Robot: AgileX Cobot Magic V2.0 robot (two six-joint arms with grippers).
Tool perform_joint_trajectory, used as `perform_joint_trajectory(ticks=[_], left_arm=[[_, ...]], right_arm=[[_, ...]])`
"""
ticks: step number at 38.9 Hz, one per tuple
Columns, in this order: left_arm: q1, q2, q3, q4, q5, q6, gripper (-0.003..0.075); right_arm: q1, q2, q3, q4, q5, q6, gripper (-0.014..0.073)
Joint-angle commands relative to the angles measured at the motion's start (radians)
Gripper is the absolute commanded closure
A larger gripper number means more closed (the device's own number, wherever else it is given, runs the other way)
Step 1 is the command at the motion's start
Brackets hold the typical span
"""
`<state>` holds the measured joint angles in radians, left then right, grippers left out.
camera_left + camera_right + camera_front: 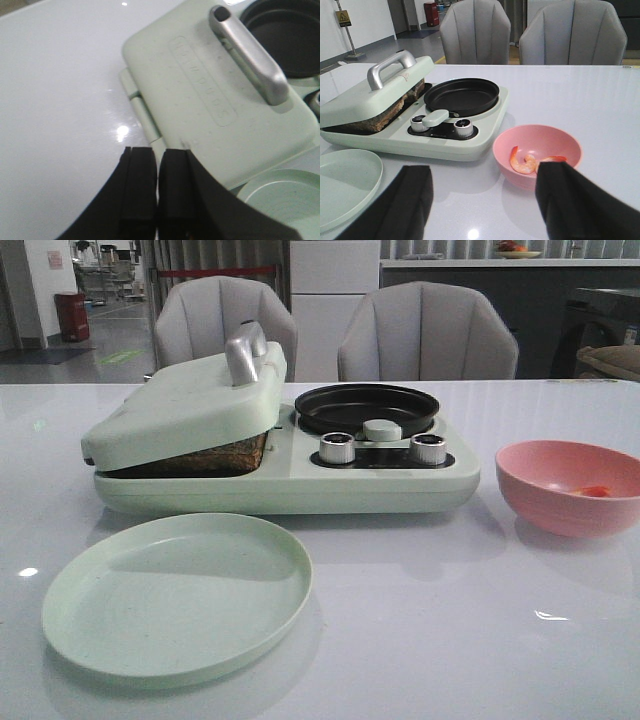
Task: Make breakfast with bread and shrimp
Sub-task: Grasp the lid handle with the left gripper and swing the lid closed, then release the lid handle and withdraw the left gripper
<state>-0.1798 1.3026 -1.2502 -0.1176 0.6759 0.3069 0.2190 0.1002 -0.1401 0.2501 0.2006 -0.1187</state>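
Observation:
The bread (200, 457) sits inside the pale green breakfast maker (290, 485), under its lid (185, 405), which rests partly raised on it; only the brown edge shows. It also shows in the right wrist view (382, 116). The shrimp (524, 163) lie in the pink bowl (535, 172) at the right; an orange bit shows in the front view (595, 491). My left gripper (159, 152) is shut and empty above the lid's corner (200, 100). My right gripper (482, 172) is open and empty above the table before the bowl. Neither arm shows in the front view.
A black frying pan (365, 407) sits on the maker's right half, with two silver knobs (337, 447) in front. A pale green plate (175, 595) lies on the white table at the front left. Two grey chairs (425, 335) stand behind the table.

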Motion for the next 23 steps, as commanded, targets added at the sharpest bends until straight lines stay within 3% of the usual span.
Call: perform_joint_trajectory(ticks=[1, 16, 23], left_arm=[[-0.012, -0.124, 0.018, 0.099, -0.076, -0.076, 0.0604], [-0.107, -0.483, 0.318, 0.138, -0.253, -0.160, 0.0604], [-0.112, -0.658, 0.457, 0.088, -0.311, -0.160, 0.0604]], right_arm=[[-0.001, 0.009, -0.026, 0.005, -0.076, -0.005, 0.0055], [-0.001, 0.009, -0.026, 0.005, -0.076, -0.005, 0.0055], [-0.001, 0.009, -0.026, 0.005, -0.076, -0.005, 0.0055]])
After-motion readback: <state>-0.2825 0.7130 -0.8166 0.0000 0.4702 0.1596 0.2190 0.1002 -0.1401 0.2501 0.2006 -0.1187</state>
